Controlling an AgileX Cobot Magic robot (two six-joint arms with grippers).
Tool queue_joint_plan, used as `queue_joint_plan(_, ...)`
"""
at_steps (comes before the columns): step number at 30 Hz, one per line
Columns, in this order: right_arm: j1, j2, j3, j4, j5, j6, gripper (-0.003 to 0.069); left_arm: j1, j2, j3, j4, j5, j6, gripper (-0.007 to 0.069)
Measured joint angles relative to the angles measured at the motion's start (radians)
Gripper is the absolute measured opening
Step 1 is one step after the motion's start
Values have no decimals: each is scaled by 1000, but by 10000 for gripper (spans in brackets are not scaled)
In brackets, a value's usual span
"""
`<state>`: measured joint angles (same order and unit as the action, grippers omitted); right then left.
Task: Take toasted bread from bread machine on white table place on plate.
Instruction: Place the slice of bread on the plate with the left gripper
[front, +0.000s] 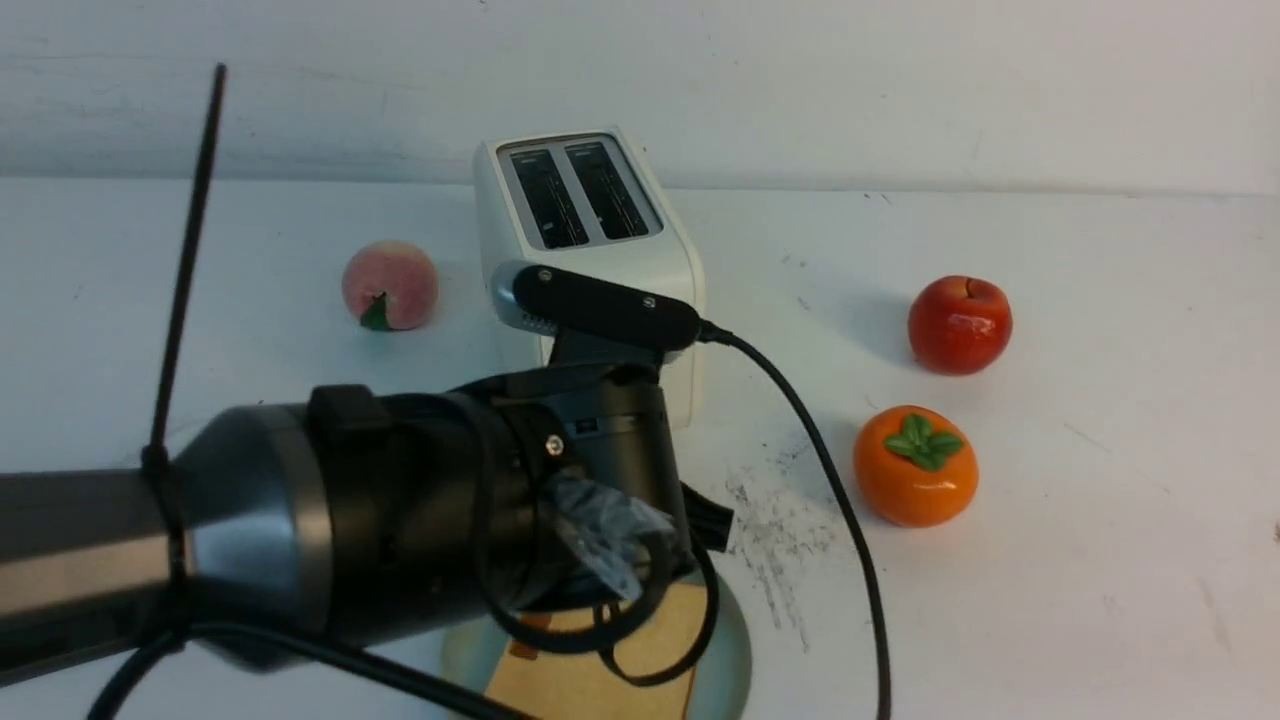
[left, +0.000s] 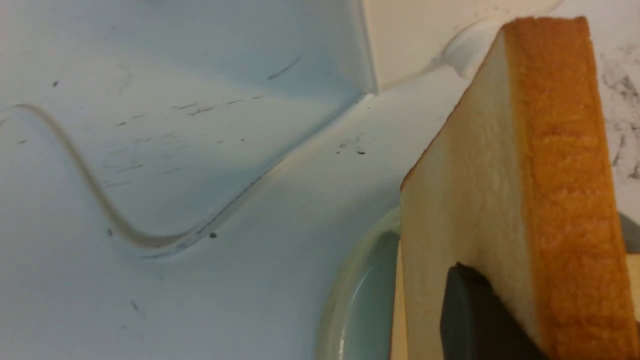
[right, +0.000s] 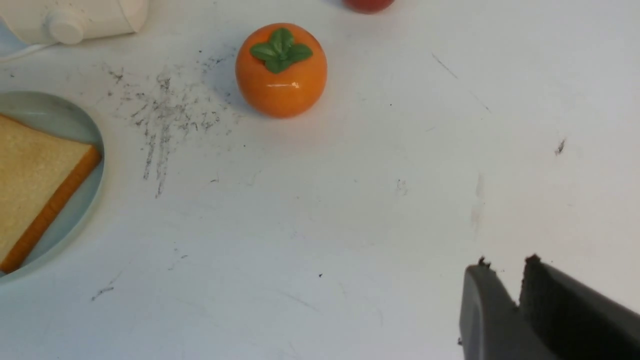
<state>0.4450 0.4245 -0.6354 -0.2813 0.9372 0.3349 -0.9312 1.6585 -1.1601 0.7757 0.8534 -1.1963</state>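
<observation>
My left gripper (left: 540, 300) is shut on one slice of toasted bread (left: 500, 175) and holds it on edge over the plate (left: 340, 300). One black finger (left: 475, 320) presses its pale face; the other finger is hidden behind it. A second slice (right: 30, 170) lies flat on the plate (right: 85, 125). In the front view my left arm (front: 450, 510) covers most of the plate (front: 735, 640) and its bread (front: 600, 680). The bread machine (front: 590, 230) stands behind on the white table (front: 1100, 550), both slots empty. My right gripper (right: 505, 262) is slightly open and empty over bare table.
A toy persimmon (front: 915, 465) and a red apple (front: 960, 325) sit right of the bread machine, a peach (front: 390, 285) to its left. The white cord (left: 75, 165) snakes across the table. Grey scratch marks (front: 780, 530) lie beside the plate.
</observation>
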Motion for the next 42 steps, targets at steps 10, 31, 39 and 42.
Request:
queue_joint_plan(10,0,0,0,7,0,0,117,0,28,-1,12,70,211,105)
queue_joint_plan(31,0,0,0,23,0,0,127,0,98,-3,-71,-70,223,380)
queue_joint_plan(39,0,0,0,26,0,0,132,0,98,-52,-204,-67,222,480)
queue_joint_plan(42,0,0,0,26,0,0,135,0,98,-107,-287,-43,225,521)
